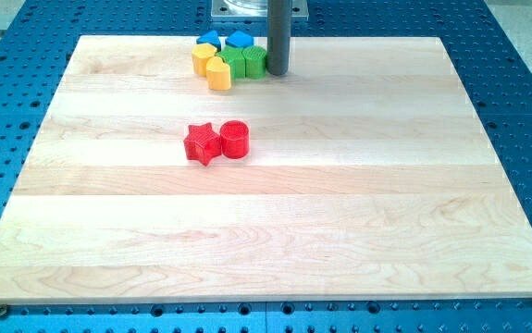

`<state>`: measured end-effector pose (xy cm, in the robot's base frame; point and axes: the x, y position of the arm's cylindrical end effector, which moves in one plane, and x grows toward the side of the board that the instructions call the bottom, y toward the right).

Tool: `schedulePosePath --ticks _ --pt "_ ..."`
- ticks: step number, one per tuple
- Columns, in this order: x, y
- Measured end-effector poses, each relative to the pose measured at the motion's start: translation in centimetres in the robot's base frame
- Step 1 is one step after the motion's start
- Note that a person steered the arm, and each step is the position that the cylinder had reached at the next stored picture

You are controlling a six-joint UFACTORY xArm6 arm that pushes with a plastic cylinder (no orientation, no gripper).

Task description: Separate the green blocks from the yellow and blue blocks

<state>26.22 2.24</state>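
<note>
Wooden board (266, 231) of pale planks on a blue perforated table (525, 92), filling most of the frame. Cluster of six blocks at top centre, hard against the board's far edge. Back row: blue block (209, 40), wedge-like, at left; second blue block (239, 39), roughly pentagonal, just beside it on the right. Front row, left to right: yellow block (203, 59), angular; yellow block (217, 74), rounded on one side, nearest the view's bottom; green block (234, 63), shape hard to make out; green block (254, 61), round, a cylinder. All six packed close, neighbours touching or nearly so; greens wedged between yellows at left and rod at right, blues right behind them. Dark rod coming down from top of frame, tip (278, 73) on the board immediately right of the right-hand green block, apparently touching it; nothing held, plain rod with no jaws. Mid-board, left of centre, well apart from the cluster: red star (203, 144) and red cylinder (234, 140) side by side, touching.
</note>
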Motion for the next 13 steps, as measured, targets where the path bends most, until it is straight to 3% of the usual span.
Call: schedulePosePath --ticks 3,6,8,9,11,12,13 --pt "-2.3 -1.9" --pt "1.9 -13.4" --pt "1.3 -17.7" --pt "3.7 -22.4" --pt "2.0 -22.8" --pt "5.2 -25.0" --pt "4.3 -25.8"
